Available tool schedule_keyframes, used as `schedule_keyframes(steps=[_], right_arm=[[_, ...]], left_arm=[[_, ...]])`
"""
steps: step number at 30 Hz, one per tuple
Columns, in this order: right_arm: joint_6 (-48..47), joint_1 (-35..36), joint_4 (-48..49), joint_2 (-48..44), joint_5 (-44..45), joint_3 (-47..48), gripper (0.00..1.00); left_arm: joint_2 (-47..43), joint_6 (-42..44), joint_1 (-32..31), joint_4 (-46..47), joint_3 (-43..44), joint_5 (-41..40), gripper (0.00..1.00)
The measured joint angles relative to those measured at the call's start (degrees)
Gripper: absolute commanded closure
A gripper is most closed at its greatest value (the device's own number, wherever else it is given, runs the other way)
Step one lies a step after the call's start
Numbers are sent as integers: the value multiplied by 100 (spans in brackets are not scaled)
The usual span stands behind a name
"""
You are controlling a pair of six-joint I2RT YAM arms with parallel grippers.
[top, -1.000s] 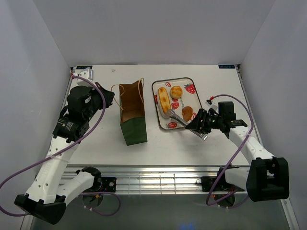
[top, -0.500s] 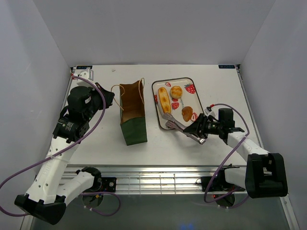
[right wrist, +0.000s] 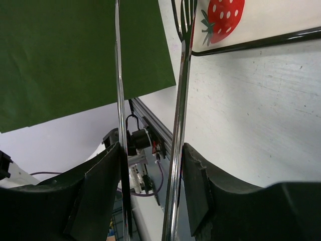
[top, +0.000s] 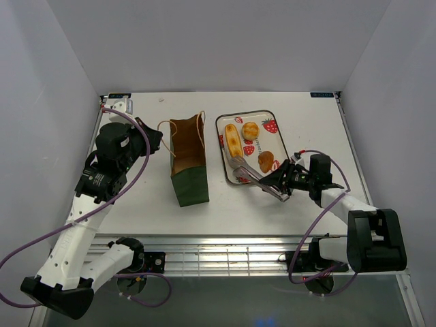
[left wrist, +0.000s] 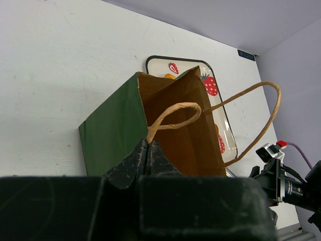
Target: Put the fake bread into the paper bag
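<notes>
The paper bag stands upright and open left of the tray, dark green outside and brown inside. My left gripper is shut on one tan loop handle at the bag's left rim. The bread lies on the strawberry tray: a long roll, a small round bun, and an oval bun with a dark piece beside it. My right gripper is part open around metal tongs. The tongs' tips are at the tray's near left corner, touching no bread. In the right wrist view both tong arms run between my fingers.
The bag is close to the left of the tongs. The tray's near rim lies under the tong tips. A small white and black fixture sits at the table's back left corner. The aluminium rail runs along the near edge.
My right gripper has turned, and the tongs have tilted, their tips staying at the tray's near left corner. My left arm and the bag have not moved.
</notes>
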Motion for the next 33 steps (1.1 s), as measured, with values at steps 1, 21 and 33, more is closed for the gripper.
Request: schedule_keyframes(steps=[1,21,33], right_arm=[[55,0,39,11,0,-2,45],[564,0,483,-24,87,-404,44],[726,17,1019,603,269,-396,44]], left_arm=[[0,0,0,0,-2,0,100],[-22,-17,0,-2,-68,0,100],[-37,-20,0,-2,-70,0,100]])
